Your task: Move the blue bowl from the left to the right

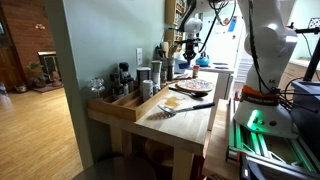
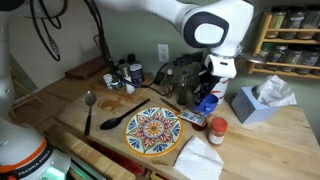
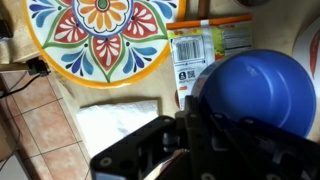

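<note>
While the hand (image 3: 192, 108) grips the blue bowl (image 3: 255, 90), bowl empty, patterned plate (image 3: 100, 35) nearby

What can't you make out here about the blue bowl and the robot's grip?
- Wrist view: black housing hides where the fingers meet the blue bowl; open or shut unclear.
- In an exterior view the fingers cover part of the bowl.
- In an exterior view the bowl is tiny, far off.
</note>
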Controlling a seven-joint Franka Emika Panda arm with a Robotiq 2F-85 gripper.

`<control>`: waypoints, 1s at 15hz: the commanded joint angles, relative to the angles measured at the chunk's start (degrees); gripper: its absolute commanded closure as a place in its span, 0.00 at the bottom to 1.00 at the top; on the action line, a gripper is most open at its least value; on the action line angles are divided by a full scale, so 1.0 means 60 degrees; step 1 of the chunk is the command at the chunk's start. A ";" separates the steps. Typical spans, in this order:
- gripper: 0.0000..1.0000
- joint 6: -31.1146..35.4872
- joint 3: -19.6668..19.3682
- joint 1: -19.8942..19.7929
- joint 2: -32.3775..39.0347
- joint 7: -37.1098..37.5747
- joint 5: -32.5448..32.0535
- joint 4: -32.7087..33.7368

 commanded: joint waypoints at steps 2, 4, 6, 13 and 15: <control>0.99 -0.0100 0.0310 -0.0710 0.1242 -0.0154 0.1152 0.1210; 0.99 -0.0029 0.0449 -0.0928 0.1560 -0.0192 0.1570 0.1588; 0.99 0.0254 0.0594 -0.1090 0.1900 -0.0201 0.1832 0.2000; 0.99 0.0933 0.0738 -0.1310 0.2936 -0.0141 0.1520 0.3031; 0.99 0.0977 0.0772 -0.1377 0.3128 -0.0103 0.1507 0.3207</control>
